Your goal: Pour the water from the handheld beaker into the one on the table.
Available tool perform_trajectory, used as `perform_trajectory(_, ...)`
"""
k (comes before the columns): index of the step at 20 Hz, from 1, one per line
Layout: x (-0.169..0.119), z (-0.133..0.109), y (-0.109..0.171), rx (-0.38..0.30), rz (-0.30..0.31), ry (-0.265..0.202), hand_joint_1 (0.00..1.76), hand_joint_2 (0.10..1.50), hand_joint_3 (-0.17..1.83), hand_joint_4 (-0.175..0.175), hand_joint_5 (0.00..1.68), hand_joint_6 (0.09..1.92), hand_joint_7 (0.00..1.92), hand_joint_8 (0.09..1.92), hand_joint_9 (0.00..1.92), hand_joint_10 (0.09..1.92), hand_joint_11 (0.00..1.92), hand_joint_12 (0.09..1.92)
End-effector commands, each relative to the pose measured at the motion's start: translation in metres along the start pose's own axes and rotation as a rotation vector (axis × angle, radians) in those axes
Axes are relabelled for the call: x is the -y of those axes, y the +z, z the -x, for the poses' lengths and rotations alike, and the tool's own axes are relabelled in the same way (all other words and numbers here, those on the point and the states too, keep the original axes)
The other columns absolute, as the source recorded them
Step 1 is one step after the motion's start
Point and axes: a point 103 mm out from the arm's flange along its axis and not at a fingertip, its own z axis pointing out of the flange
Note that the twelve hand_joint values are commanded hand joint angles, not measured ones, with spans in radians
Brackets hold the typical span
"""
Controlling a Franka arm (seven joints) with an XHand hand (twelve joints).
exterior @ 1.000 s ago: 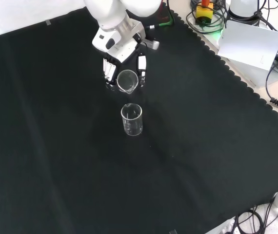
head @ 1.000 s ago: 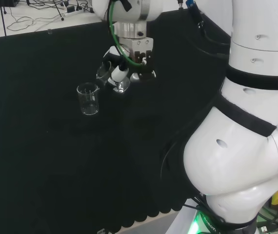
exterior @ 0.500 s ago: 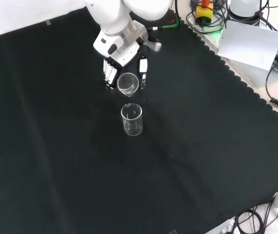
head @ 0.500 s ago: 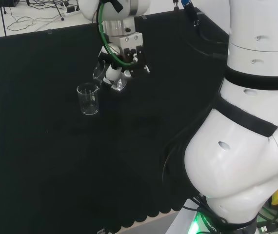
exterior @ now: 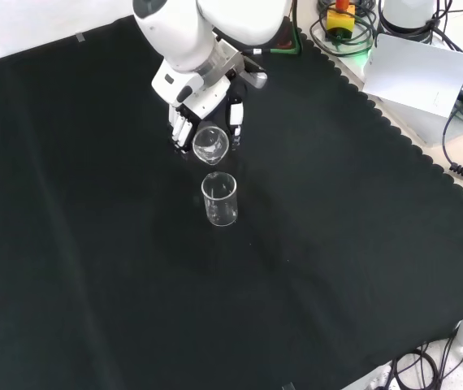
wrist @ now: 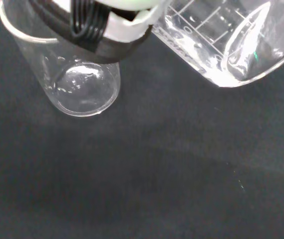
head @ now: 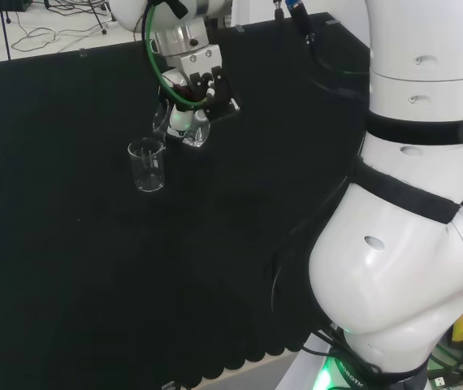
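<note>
The bench is covered by a black cloth (exterior: 321,268) with a scalloped edge along the side at the front view's right. 1 clear glass beaker (exterior: 219,199) stands upright directly on the cloth, near the middle of the front view and toward the left in the head view (head: 147,165). Its rim is open and its spout faces away from the front camera. In the wrist view its round base (wrist: 84,89) rests flat on the dark fabric. The cloth around it lies flat.

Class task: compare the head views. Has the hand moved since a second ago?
Yes. In the head view the hand, holding its beaker, has shifted left and up, closing on the standing beaker, which stayed put.
</note>
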Motion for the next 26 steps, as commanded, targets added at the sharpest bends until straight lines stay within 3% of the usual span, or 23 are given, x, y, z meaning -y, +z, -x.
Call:
perform_trajectory(1, 0.0, -0.006, 0.0, 0.073, -0.043, 0.016, 1.41, 1.08, -0.17, -0.15, 1.06, 0.88, 1.18, 0.84, 1.31, 0.54, 0.94, 0.93)
perform_trajectory(26, 0.004, -0.033, -0.014, 0.265, -0.083, 0.03, 1.41, 1.08, -0.17, -0.151, 1.06, 0.87, 1.19, 0.82, 1.32, 0.53, 0.95, 0.93)
